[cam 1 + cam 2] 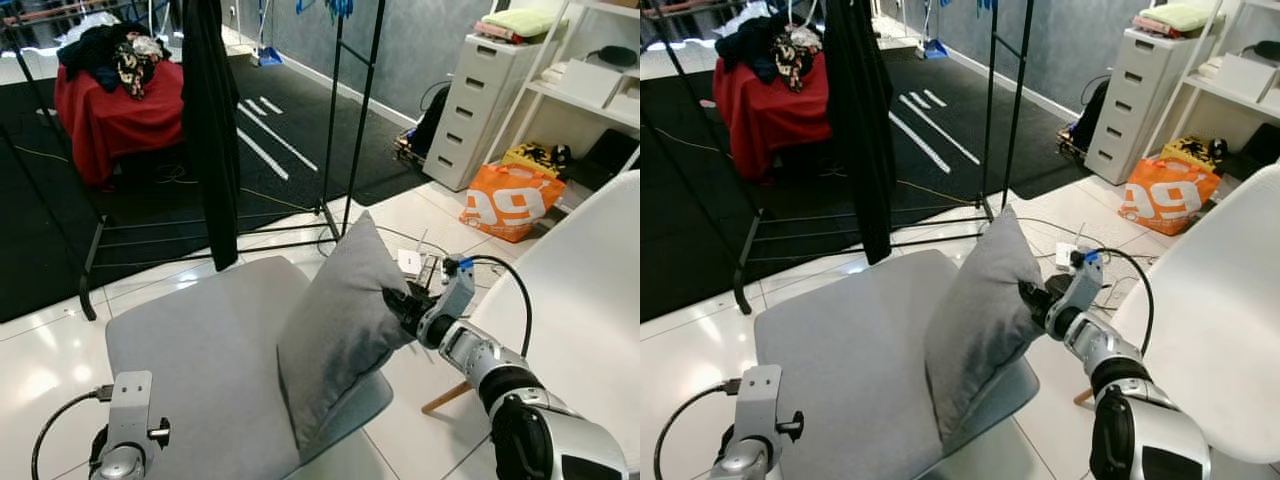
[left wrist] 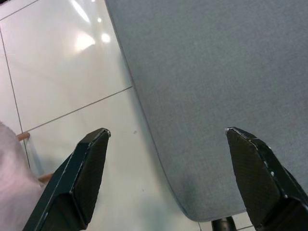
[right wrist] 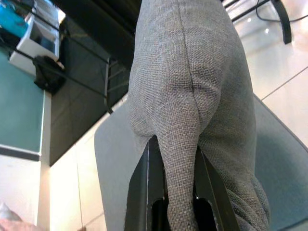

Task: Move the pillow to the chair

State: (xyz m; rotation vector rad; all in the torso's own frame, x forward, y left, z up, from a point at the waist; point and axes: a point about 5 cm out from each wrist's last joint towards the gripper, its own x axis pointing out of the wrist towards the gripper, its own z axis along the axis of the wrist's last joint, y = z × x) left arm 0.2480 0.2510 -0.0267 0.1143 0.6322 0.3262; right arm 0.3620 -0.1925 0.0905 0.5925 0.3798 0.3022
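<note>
A grey pillow (image 1: 338,325) stands upright on its lower corner on the grey seat of a chair (image 1: 200,350), leaning toward the seat's right edge. My right gripper (image 1: 402,303) is shut on the pillow's right edge; in the right wrist view the fabric (image 3: 180,159) is pinched between the two black fingers (image 3: 147,192). My left gripper (image 2: 168,173) hangs open above the seat's front left edge and the tiled floor, holding nothing. Its wrist (image 1: 125,430) shows at the lower left.
A white chair shell (image 1: 575,300) rises at the right. A black clothes rack with a hanging dark garment (image 1: 210,120) stands behind the grey chair. Further back are a red-draped table (image 1: 115,110), white drawers (image 1: 485,105), an orange bag (image 1: 510,200) and cables on the floor (image 1: 420,262).
</note>
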